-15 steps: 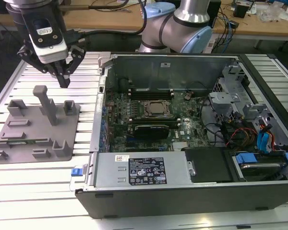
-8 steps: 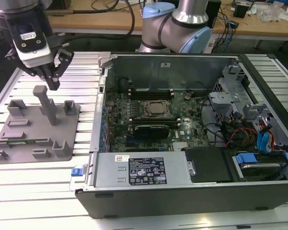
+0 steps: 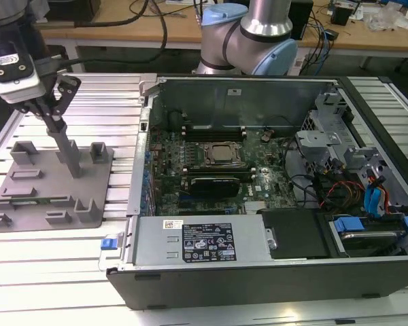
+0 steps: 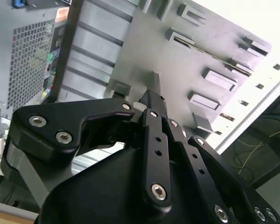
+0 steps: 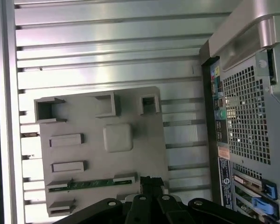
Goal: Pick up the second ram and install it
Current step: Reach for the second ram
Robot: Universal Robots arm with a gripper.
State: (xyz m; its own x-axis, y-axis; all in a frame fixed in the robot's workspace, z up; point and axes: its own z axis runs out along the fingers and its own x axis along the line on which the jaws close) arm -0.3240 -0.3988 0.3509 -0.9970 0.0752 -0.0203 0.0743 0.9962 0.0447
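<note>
The second ram (image 5: 91, 183) is a thin green stick lying in a slot of the grey fixture plate (image 5: 84, 121). In the exterior view it shows as a green strip (image 3: 37, 201) on the plate (image 3: 51, 187), at that view's left. My gripper (image 3: 69, 155) points down well above the plate just behind the ram. Its fingers are shut together, and I see nothing held between them. In the first wrist view the gripper (image 5: 149, 181) appears right beside one end of the ram. The second wrist view shows the gripper (image 4: 152, 93) over the plate (image 4: 196, 60).
An open computer case (image 3: 258, 272) with its motherboard (image 3: 217, 156) lies beside the plate, on the exterior view's right. Its perforated back panel (image 5: 247, 112) faces the fixture. Upright grey posts (image 3: 100, 155) stand on the plate below the gripper. Everything rests on a ribbed aluminium table (image 3: 47, 258).
</note>
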